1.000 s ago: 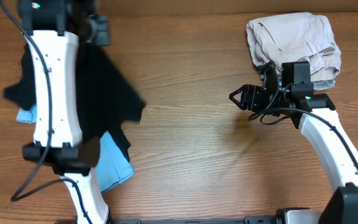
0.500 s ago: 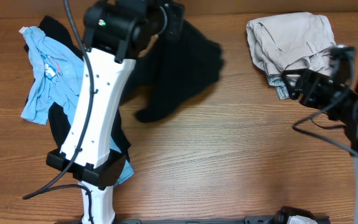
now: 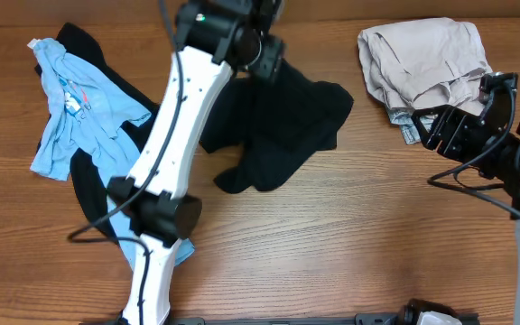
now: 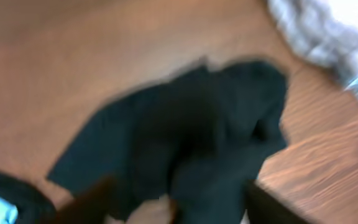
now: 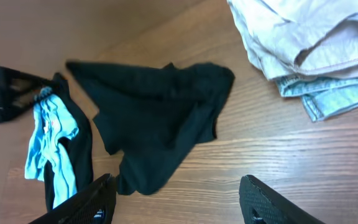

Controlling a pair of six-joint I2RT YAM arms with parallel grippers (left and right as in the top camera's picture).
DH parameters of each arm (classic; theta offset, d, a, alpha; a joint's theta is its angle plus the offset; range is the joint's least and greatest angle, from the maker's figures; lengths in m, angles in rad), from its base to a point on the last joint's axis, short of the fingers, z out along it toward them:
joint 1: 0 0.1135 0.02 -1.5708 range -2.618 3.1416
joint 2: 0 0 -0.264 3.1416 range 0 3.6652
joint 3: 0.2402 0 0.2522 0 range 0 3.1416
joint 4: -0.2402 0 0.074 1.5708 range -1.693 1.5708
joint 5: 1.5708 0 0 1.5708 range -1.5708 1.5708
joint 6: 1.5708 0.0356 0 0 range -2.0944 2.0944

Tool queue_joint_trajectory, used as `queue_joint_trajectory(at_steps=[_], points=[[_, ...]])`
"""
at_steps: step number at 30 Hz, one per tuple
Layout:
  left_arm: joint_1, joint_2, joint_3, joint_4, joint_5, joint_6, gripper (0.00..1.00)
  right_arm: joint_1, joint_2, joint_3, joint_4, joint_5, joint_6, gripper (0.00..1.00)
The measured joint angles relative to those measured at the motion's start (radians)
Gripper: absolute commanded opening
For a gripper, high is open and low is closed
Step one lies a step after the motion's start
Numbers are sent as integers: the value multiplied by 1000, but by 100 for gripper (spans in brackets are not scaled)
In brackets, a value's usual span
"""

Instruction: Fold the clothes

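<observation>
The black shirt [image 3: 283, 126] is laid crumpled mid-table, seemingly for folding, below the wide-spread left gripper [image 4: 182, 200]; the right gripper [image 5: 176, 202] is held wide, empty.

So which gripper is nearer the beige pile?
Right. The right gripper is at the beige pile's near edge; the left gripper is well away, over the black shirt.

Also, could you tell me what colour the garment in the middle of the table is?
The garment is plain black, clearest in the overhead view.
</observation>
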Motion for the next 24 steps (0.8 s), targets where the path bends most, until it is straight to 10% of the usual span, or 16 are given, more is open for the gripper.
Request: queue_joint_trajectory(at_steps=[24], points=[[412, 82, -328, -117, 17, -136, 100, 0, 115, 0, -24, 5, -20, 68]])
